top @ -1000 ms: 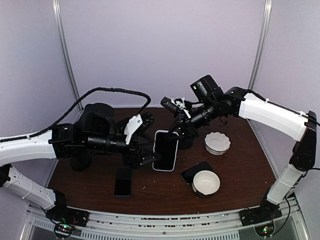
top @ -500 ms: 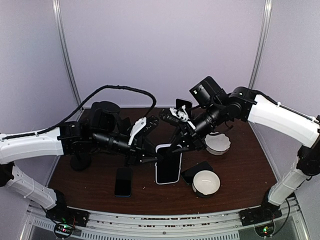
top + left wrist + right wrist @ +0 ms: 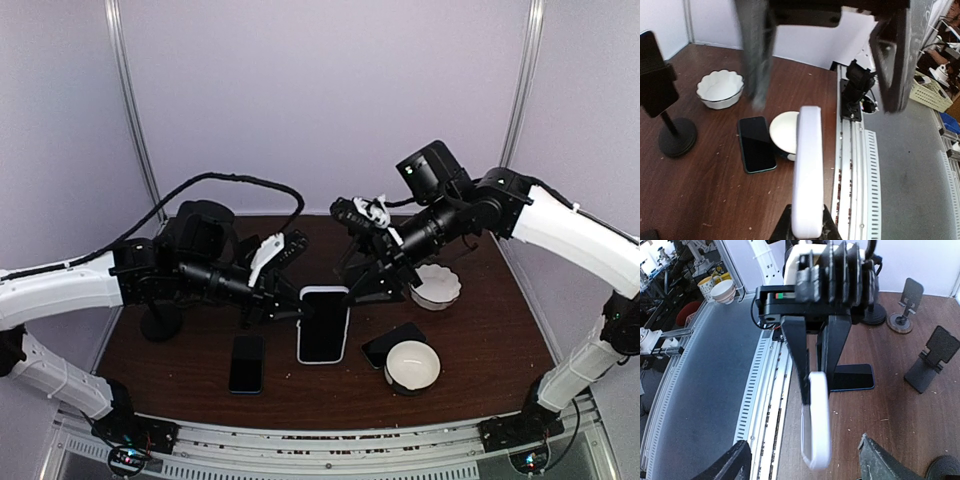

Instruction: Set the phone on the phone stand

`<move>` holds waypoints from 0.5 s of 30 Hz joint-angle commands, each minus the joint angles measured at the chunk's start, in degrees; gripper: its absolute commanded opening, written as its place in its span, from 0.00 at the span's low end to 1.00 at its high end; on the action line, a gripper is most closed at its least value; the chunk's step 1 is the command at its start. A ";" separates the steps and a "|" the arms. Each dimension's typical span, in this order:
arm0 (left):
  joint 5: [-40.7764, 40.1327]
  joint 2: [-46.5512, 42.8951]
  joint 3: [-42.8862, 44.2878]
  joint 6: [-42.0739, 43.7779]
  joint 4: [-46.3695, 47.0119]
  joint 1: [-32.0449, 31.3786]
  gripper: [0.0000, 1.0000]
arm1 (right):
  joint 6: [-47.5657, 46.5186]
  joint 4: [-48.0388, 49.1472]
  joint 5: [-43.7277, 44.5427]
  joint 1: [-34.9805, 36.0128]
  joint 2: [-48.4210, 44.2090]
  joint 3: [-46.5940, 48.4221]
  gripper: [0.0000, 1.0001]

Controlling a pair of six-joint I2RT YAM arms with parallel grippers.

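Nearest to the arm bases, a dark phone (image 3: 247, 362) and a white bowl (image 3: 412, 365) are seen on the table (image 3: 480, 330). A second dark phone (image 3: 392, 342) is placed just beside that bowl. Behind them, the white-cased phone (image 3: 323, 325) is held above the table, pinched at its left edge by the left gripper (image 3: 298, 312). The right gripper (image 3: 368, 290) is spread wide around the phone's far end. Farther back, the phone stand (image 3: 676, 136) is found near a scalloped bowl (image 3: 436, 286), apart from the phone.
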 commanded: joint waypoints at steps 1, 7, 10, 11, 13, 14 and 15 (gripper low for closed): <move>-3.45 -7.12 0.67 2.95 -0.36 7.47 0.00 | -0.54 0.95 -0.67 -5.09 -6.30 -1.43 0.76; -15.88 -8.15 -0.34 3.73 -2.33 16.76 0.00 | -3.40 1.00 -1.38 -14.11 -13.73 -10.81 0.76; -16.59 -5.62 -0.34 3.28 -0.64 22.08 0.00 | -6.06 0.36 -3.70 -18.10 -17.08 -17.55 0.76; -16.33 -4.50 -0.27 3.35 -0.30 24.10 0.00 | -6.16 1.88 -3.42 -18.78 -18.61 -20.34 0.76; -12.68 -2.24 -0.31 3.20 1.43 28.37 0.00 | -5.00 6.62 -3.15 -20.37 -22.37 -26.41 0.76; -9.00 -1.08 -0.41 3.18 2.99 30.61 0.00 | -5.30 8.09 -2.92 -21.12 -23.68 -28.81 0.76; -4.30 0.10 -0.47 2.94 4.71 32.35 0.00 | -5.32 9.34 -2.40 -21.95 -24.54 -30.40 0.76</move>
